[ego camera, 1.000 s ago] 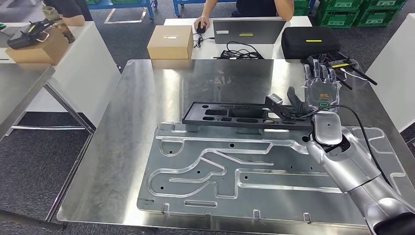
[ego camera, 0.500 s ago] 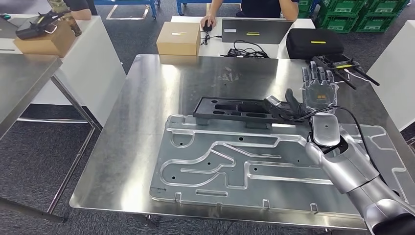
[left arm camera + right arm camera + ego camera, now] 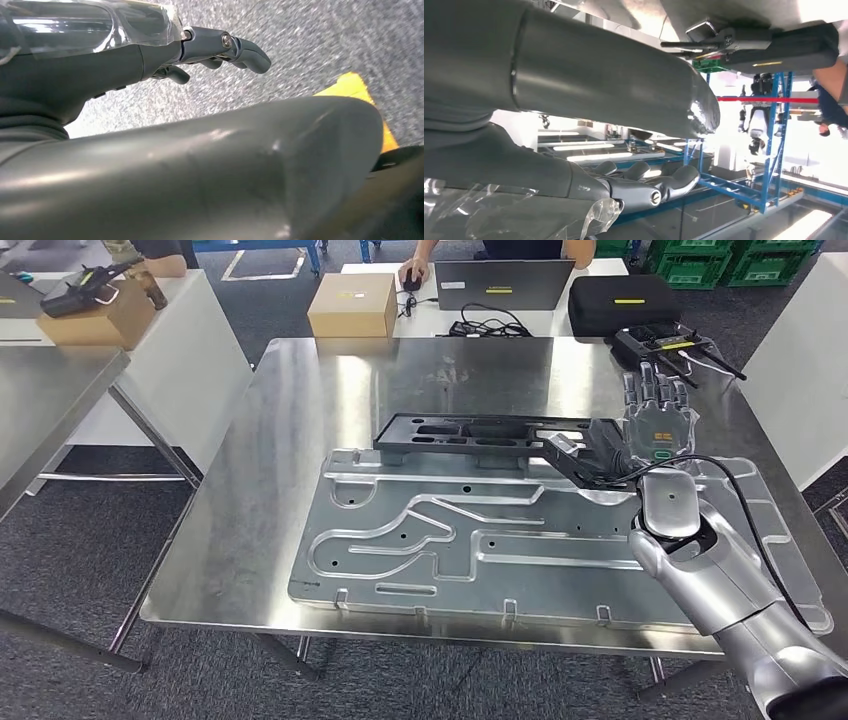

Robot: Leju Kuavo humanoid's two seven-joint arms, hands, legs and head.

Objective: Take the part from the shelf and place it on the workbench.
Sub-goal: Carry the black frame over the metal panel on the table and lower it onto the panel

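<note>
From the head view I get bright, even overhead light, with white glare streaking the steel worktop (image 3: 300, 440) and only soft shadows under it. My left wrist picture is dimmer and smeared, the floor (image 3: 325, 45) blurred. The right wrist one blows out white in the background.

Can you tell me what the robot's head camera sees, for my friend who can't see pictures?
The robot's right hand is held in the air near the end of a long black part that lies on a big grooved metal plate on a shiny steel workbench. Behind it sit a cardboard box, a laptop and a black case.
</note>
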